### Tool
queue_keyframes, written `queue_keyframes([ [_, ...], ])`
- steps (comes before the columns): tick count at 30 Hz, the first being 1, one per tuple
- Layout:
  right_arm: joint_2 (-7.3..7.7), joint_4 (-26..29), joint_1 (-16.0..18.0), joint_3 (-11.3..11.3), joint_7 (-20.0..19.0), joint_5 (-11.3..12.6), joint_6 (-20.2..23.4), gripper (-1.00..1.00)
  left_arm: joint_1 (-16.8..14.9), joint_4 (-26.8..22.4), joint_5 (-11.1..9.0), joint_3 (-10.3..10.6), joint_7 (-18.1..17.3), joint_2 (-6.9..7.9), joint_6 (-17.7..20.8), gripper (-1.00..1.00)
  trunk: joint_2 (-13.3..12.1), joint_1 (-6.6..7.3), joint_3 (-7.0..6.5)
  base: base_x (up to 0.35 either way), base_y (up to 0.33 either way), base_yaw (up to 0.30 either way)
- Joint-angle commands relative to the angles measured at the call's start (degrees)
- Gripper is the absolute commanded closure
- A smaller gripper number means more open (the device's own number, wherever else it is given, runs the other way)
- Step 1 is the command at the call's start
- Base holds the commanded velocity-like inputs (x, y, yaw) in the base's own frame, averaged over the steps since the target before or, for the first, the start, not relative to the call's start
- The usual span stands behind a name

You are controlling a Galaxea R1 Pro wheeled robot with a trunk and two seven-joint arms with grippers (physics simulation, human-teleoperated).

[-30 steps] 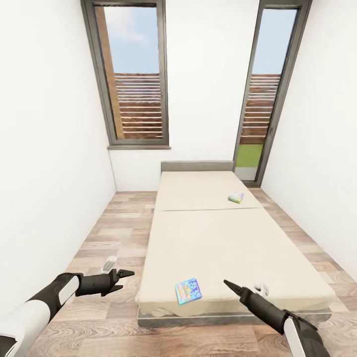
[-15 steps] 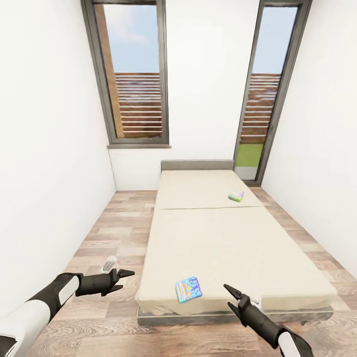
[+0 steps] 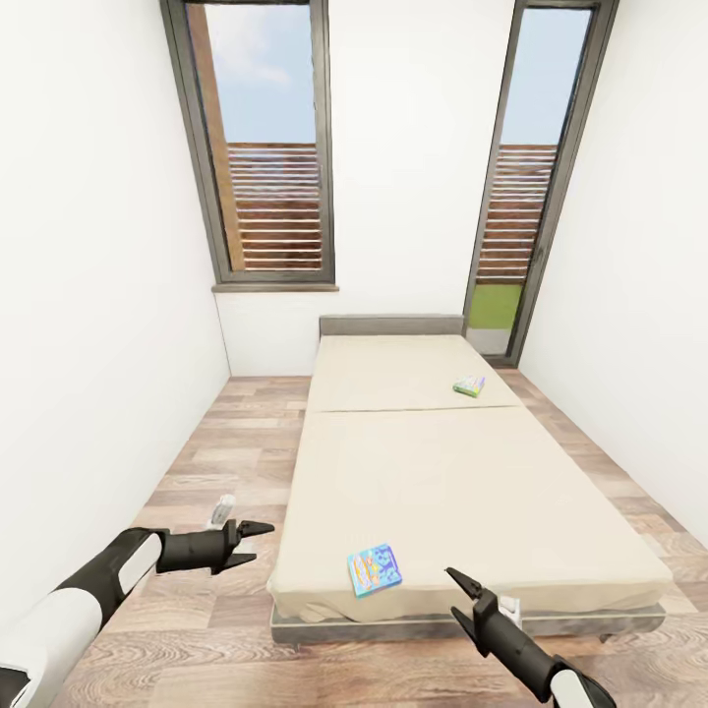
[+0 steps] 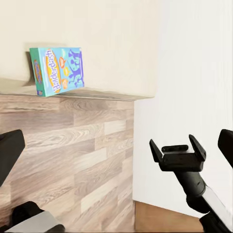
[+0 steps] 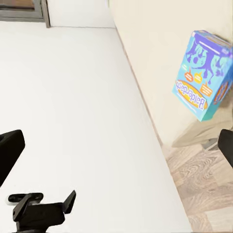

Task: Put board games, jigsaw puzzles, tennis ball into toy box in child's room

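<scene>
Black and white are my two arms, low in the head view. My left gripper (image 3: 254,543) hangs over the wood floor (image 3: 197,462), just beside the left side of the bed (image 3: 442,472). Its two fingers are spread apart and hold nothing. In the right wrist view I see this gripper (image 5: 42,209) again, dark against the white wall, with its fingers apart.

My right gripper (image 3: 460,596) hangs at the foot of the bed, near the grey frame. Its fingers are spread too, and nothing is between them. The left wrist view shows it (image 4: 177,149) with both fingers wide.

Between my two grippers, on the beige mattress near the foot edge, lies the blue board game (image 3: 374,570). It is flat and a bit turned. From the left wrist I see it (image 4: 57,70) close to the edge of the mattress, with letters on an orange oval and dark blue shapes on it. From the right wrist it (image 5: 204,75) shows the same print.

Farther up the bed, toward the right side and near the short grey headboard (image 3: 391,326), lies the green-edged board game (image 3: 468,387). It is small from here, so I cannot read it.

Behind the bed stand a white wall and two tall dark-framed windows (image 3: 264,147).
</scene>
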State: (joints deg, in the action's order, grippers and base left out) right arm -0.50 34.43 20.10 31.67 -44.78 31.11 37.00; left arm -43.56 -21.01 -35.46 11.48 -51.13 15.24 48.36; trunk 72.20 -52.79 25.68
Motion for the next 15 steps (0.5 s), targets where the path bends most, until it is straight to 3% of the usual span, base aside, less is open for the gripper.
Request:
queue_keyframes([
  [1,0.2,-1.08,0.04,1.51,0.16,1.52,0.37,-1.0,-0.04,-1.72,-0.17,0.28,-1.43,0.25,1.65,-1.0,0.45,-0.23,0.25,0.0,0.0,0.0],
  [6,0.61,-3.98,0.06,3.84,1.31,3.91,0.04,-1.0,-0.04,-4.66,0.01,0.29,-3.33,1.42,3.36,-1.0,2.46,-1.33,1.15,0.0,0.0,0.0],
  [15,0.69,-5.24,0.11,4.69,4.75,5.15,-0.43,-1.0,-0.04,-5.68,-0.09,0.22,-4.08,3.29,4.05,-1.0,6.07,-3.3,2.76,0.0,0.0,0.0],
])
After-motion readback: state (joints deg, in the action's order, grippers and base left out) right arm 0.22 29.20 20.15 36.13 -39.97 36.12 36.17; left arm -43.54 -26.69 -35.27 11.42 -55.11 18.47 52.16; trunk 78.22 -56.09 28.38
